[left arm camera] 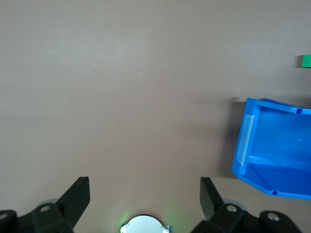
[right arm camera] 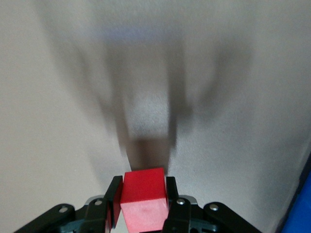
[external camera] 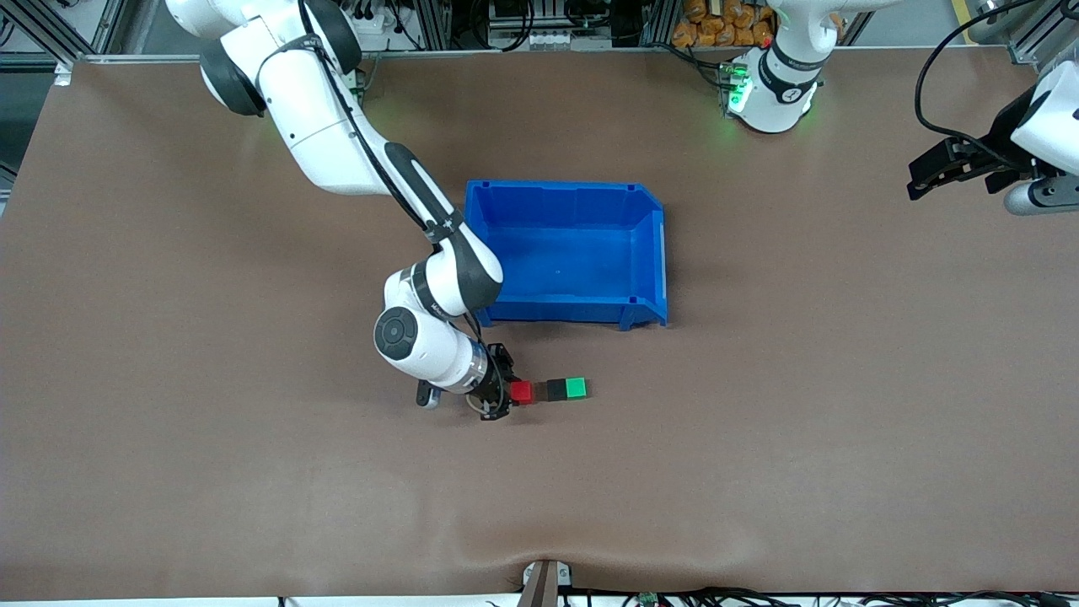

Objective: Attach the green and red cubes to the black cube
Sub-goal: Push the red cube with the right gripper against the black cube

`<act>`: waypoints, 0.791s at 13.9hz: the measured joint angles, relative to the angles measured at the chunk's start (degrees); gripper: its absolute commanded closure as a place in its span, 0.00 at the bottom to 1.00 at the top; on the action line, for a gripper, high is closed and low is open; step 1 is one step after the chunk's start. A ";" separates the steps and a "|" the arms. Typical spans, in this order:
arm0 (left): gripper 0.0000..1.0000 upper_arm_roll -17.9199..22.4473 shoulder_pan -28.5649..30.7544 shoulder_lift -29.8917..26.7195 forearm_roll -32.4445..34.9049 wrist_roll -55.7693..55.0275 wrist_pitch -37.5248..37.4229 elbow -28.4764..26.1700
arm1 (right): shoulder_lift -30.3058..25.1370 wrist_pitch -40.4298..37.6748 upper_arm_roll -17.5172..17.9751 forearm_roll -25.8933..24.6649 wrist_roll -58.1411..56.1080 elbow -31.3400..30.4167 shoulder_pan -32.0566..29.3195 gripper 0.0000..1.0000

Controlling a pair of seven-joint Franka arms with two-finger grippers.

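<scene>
Green cube (external camera: 576, 387) already joined to black cube (external camera: 556, 389) on table (external camera: 759, 438) at bin's (external camera: 649, 253) 6 o'clock; right gripper (external camera: 507, 394) fingers pinch red cube (external camera: 522, 392), not yet touching black, release pending; left gripper (left arm camera: 145, 191) waits, fingers spread.

Blue bin (external camera: 573, 253) on brown table (external camera: 169, 421)

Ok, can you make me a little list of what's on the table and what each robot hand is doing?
red cube: held between the right gripper fingers, beside the black cube
black cube: on the table, between red and green
green cube: touching the black cube
blue bin: farther from the front camera than the cubes
left gripper: open, waiting at its end of the table
</scene>
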 measured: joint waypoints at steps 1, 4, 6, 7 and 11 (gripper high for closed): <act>0.00 0.00 0.00 0.00 0.00 0.00 0.00 0.00 | 0.32 0.05 0.00 0.00 0.26 0.31 0.16 1.00; 0.00 0.00 0.00 0.00 0.00 0.00 0.00 0.00 | 0.89 0.44 0.00 0.00 0.36 0.55 0.22 1.00; 0.00 0.00 0.00 0.00 0.00 0.00 0.00 0.00 | 1.23 0.63 0.00 0.00 0.71 0.82 0.23 1.00; 0.00 0.00 0.00 0.00 0.00 0.00 0.00 0.00 | 1.48 0.66 0.01 0.00 1.06 1.22 0.25 1.00; 0.00 0.00 0.00 0.00 0.00 0.00 0.00 -0.01 | 2.41 0.68 0.06 0.00 1.64 2.46 0.31 1.00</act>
